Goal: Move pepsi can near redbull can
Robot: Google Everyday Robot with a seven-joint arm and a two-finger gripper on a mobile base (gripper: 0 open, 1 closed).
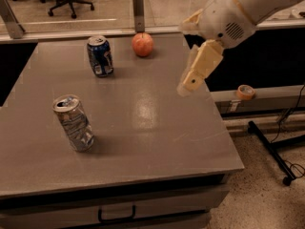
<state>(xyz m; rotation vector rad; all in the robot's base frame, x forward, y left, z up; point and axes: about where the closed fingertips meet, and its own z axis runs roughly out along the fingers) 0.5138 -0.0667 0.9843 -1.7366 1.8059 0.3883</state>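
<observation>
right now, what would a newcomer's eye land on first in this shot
The big cream gripper hangs above the right side of the grey table, reaching in from the upper right. On the table, the redbull can stands alone near the front left. The pepsi can stands at the back, with an apple just to its right.

Apple [142,44]: we see it nr far edge of table [157,128].
Tape roll [245,91]: on ledge rt of table.
Office chairs [71,1]: bkgd, top left.
</observation>
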